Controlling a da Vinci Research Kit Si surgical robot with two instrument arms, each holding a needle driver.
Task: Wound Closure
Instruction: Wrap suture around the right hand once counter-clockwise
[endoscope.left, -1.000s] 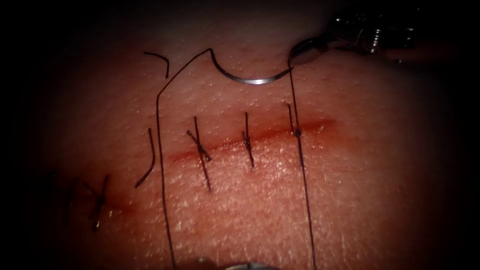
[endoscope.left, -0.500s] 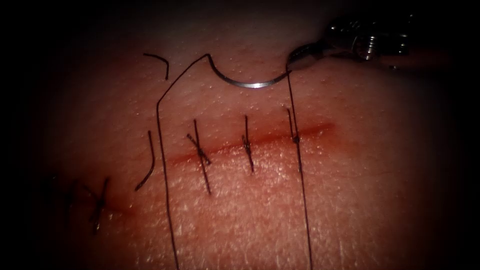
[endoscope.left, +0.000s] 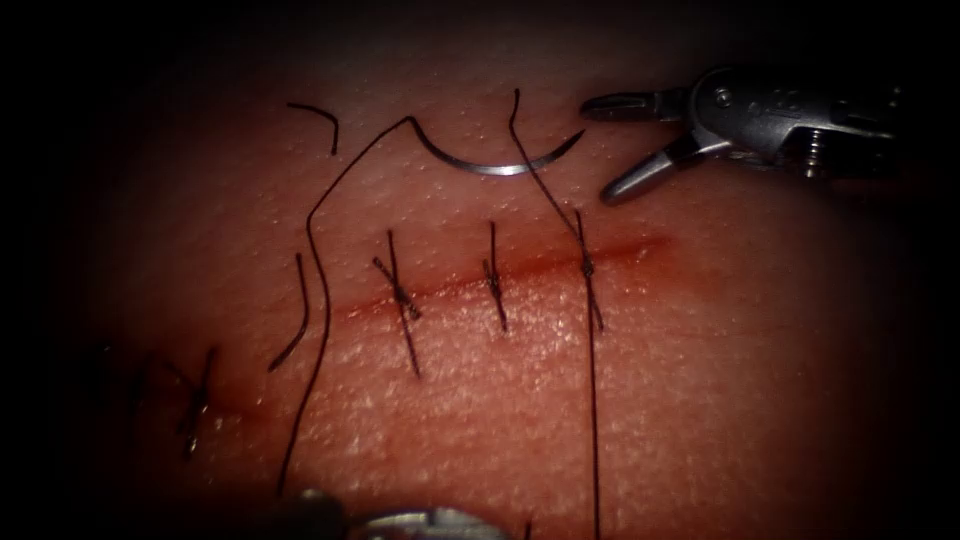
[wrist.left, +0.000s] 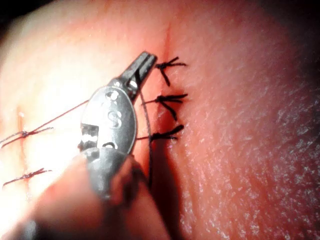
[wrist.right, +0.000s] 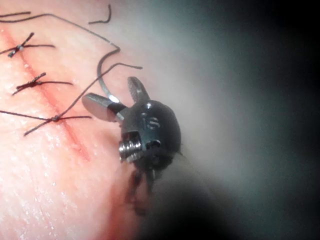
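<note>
Your right tool (endoscope.left: 607, 150) sits above the cut (endoscope.left: 500, 280) toward its right end, jaws spread wide and holding nothing; a second ago those jaws were closed on the strand rising from the rightmost stitch, so that strand has been let go. The needle now lies flat on the tissue (endoscope.left: 700, 400) above the cut, not in it, its curve bowing toward the cut (its tip end lies near the upper jaw, apart from it). The thread (endoscope.left: 312, 260) runs from the needle's left end down across the cut to the lower edge of the endoscope view. The strand let go rises from the rightmost stitch (endoscope.left: 588, 266) and crosses over the needle. Your left tool (wrist.left: 142, 65) has its jaws together on the thread beside the three knotted stitches. Two loose cut ends (endoscope.left: 300, 320) lie left of the stitches.
</note>
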